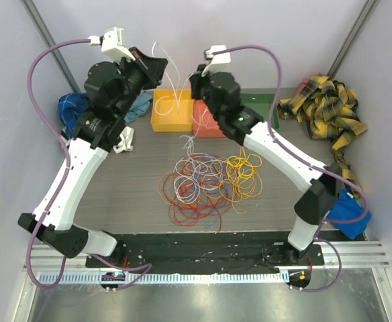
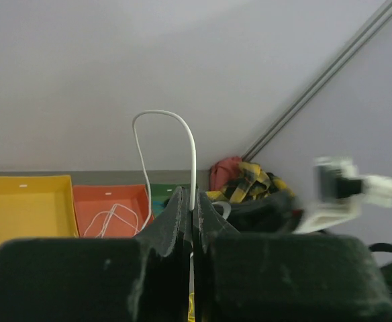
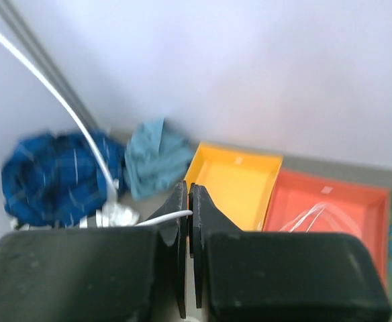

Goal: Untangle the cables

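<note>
Above the yellow tray [image 1: 162,124], the left gripper [image 2: 192,201] pinches a white cable [image 2: 193,157] with closed jaws, the right gripper [image 3: 188,194] likewise, apparently separating that strand from the tangle of cables [image 1: 206,178] just in front of the tray; next, they must draw apart gently.

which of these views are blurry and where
Top external: sharp and evenly lit, the cable pile crisp. Left wrist: the white connector block at right is smeared. Right wrist: soft all over, with the blue cloth most blurred.
</note>
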Controlling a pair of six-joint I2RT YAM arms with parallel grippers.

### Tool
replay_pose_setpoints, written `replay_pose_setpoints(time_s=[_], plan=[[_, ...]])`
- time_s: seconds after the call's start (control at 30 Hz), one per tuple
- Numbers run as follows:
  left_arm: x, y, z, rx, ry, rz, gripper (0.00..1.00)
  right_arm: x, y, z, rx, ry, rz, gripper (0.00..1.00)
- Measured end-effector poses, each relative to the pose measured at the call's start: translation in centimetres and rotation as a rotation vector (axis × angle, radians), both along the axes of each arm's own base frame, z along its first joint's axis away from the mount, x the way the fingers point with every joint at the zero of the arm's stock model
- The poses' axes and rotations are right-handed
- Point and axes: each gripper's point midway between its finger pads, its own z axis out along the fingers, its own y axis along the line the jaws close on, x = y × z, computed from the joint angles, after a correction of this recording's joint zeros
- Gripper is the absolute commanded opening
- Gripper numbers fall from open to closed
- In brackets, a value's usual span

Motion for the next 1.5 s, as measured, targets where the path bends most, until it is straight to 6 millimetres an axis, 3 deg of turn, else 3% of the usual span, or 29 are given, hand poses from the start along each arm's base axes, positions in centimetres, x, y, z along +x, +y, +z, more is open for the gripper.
replay_pose_setpoints(time_s=[0.1, 0.17, 0.27, 0.33, 0.43, 0.6, 0.67, 0.83, 0.97, 1.1, 1.37, 1.5], plan=[[0.9, -0.2, -1.8, 0.02, 0.03, 0.01, 0.0, -0.9, -3.1, 5.6, 0.049, -0.097, -0.062, 0.01], [1.3, -0.3, -3.0, 0.035, 0.047, 0.018, 0.0, -1.6, -5.0, 8.1, 0.073, -0.143, -0.099, 0.01], [1.9, -0.4, -4.8, 0.052, 0.069, 0.029, 0.0, -2.3, -6.8, 10.3, 0.094, -0.187, -0.143, 0.01], [2.2, -0.4, -6.0, 0.064, 0.089, 0.032, 0.0, -2.3, -6.9, 10.4, 0.08, -0.186, -0.149, 0.01], [2.4, -0.5, -6.9, 0.072, 0.105, 0.034, 0.0, -1.4, -6.5, 9.1, 0.035, -0.146, -0.17, 0.01], [2.8, -0.5, -8.0, 0.075, 0.111, 0.047, 0.0, -1.7, -6.9, 2.6, -0.069, -0.055, -0.178, 0.01], [2.9, -0.5, -8.1, 0.075, 0.114, 0.047, 0.0, -1.6, -7.0, 2.2, -0.096, -0.045, -0.185, 0.01], [3.3, -1.1, -7.6, 0.052, 0.091, 0.03, 0.0, -1.4, -7.6, 3.4, -0.082, -0.066, -0.205, 0.01], [5.4, -2.9, -8.8, 0.039, 0.102, -0.001, 0.0, 0.1, -8.5, 2.7, -0.063, -0.05, -0.227, 0.01], [9.0, -5.6, -12.4, 0.045, 0.147, -0.044, 0.0, 3.7, -10.1, 0.0, -0.05, 0.002, -0.277, 0.01], [16.8, -10.7, -22.6, 0.061, 0.266, -0.115, 0.0, 11.4, -11.7, -10.0, -0.07, 0.163, -0.337, 0.01], [19.7, -11.7, -25.1, 0.033, 0.291, -0.128, 0.0, 13.7, -11.1, -13.3, -0.067, 0.214, -0.327, 0.01]])
